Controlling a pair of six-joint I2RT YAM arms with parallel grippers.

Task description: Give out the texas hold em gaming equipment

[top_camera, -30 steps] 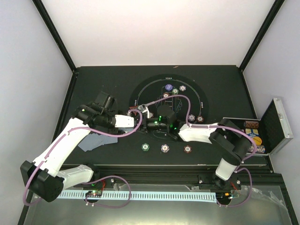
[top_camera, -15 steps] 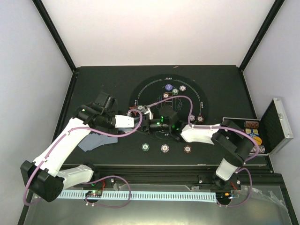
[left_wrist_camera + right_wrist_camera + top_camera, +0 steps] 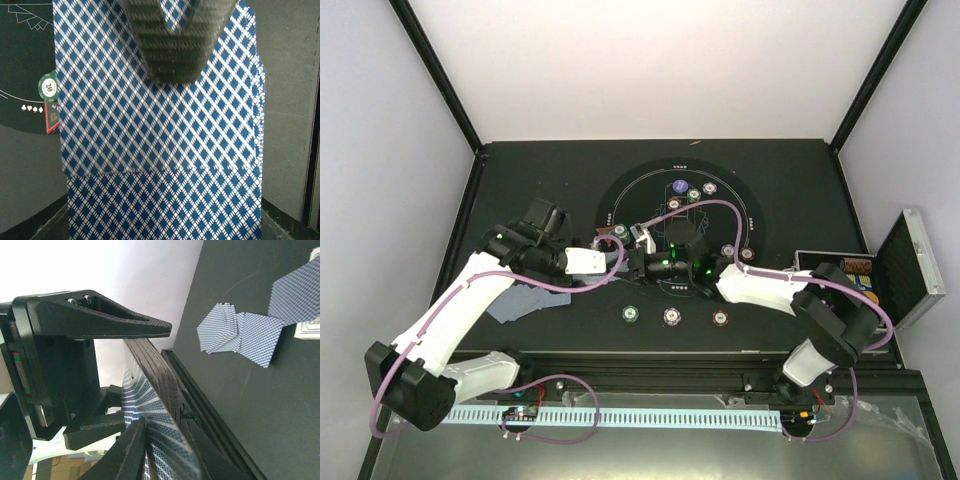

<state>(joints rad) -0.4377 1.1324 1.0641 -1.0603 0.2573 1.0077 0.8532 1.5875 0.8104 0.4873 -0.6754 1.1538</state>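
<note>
Three chips sit in a row nearest the arm bases, well apart: green chip [image 3: 631, 314], purple-white chip [image 3: 672, 316], red-brown chip [image 3: 721, 318]. Just beyond, to the left, loose cards [image 3: 525, 300] lie face down on the bench [image 3: 790, 180], partly under the left arm. Mid-bench, the two arms meet. The left gripper [image 3: 623, 261] is clamped on the deck [image 3: 165, 210], with its fingers on two opposite edges. The top card [image 3: 125, 125] sits offset from the rest. Change over the last second: the right arm has moved slightly back to the right. The right gripper [image 3: 162, 430] has drawn in from about half spread until its fingers flank the card's edge. I cannot tell whether they already pinch it; the fingers look close on both sides. My reading is that one more card is about to be peeled off for dealing. Further out, more chips [image 3: 693, 194] are grouped at the far rim of the printed circle, and a pair lies right of centre. So the chips look largely placed, and the cards are only partly dealt.
</note>
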